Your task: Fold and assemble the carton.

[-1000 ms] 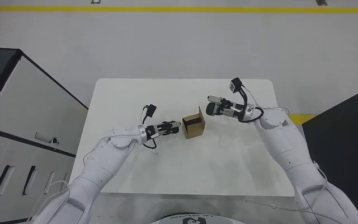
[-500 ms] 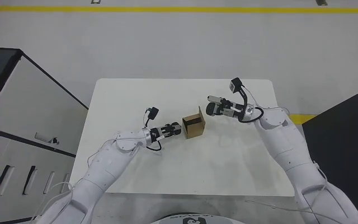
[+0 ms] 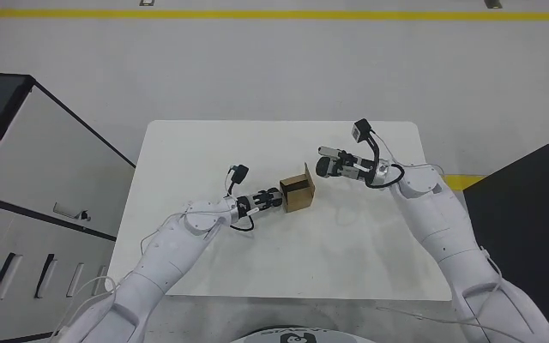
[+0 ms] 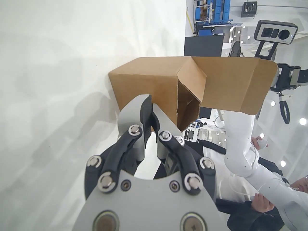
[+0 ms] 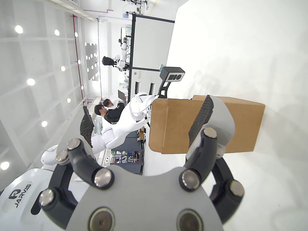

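Carton (image 3: 297, 195): brown, partly folded, standing near the middle of the white table (image 3: 214, 154), one flap raised. You see the left gripper (image 3: 274, 200) at its side wall, fingers drawn together, tips against the cardboard. The right gripper (image 3: 319, 165) sits just beside the raised flap, fingers spread wide apart.

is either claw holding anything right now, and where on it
Nothing clearly held: left claw shut, tips against near wall of the carton; right claw open by its flap.
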`<move>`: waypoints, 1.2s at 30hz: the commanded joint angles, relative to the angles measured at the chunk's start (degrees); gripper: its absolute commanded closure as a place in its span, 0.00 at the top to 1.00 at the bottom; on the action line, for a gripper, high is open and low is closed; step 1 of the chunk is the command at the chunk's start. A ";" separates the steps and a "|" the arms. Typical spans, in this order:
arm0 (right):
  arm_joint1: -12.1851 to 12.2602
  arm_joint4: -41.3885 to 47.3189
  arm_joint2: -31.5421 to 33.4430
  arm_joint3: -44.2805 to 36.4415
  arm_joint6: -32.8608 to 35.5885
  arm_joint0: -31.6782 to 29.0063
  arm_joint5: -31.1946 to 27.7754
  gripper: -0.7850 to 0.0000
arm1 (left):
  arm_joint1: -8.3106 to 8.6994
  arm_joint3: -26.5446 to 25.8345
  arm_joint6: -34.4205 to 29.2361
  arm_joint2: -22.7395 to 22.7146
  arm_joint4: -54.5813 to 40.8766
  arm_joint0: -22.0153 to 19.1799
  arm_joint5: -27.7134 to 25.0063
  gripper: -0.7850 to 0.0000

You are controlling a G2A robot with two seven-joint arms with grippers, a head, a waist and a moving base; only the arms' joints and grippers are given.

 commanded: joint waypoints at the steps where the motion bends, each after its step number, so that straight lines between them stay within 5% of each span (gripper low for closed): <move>1: 0.00 0.00 0.00 -0.01 0.00 0.00 0.00 1.00 | -0.06 0.32 0.01 -0.05 0.12 -0.17 0.07 0.00; 10: 0.02 -0.49 -0.01 -0.18 -0.34 -0.02 0.04 1.00 | -0.09 0.42 -0.23 -0.02 0.16 -0.24 0.07 0.00; 21: 2.73 -28.40 -0.31 -14.44 6.28 4.91 15.02 1.00 | -0.09 0.42 -0.23 -0.02 0.16 -0.24 0.07 0.00; 36: 2.93 -31.26 -1.69 -17.39 7.80 5.19 17.32 1.00 | -0.09 0.42 -0.23 -0.02 0.16 -0.24 0.07 0.00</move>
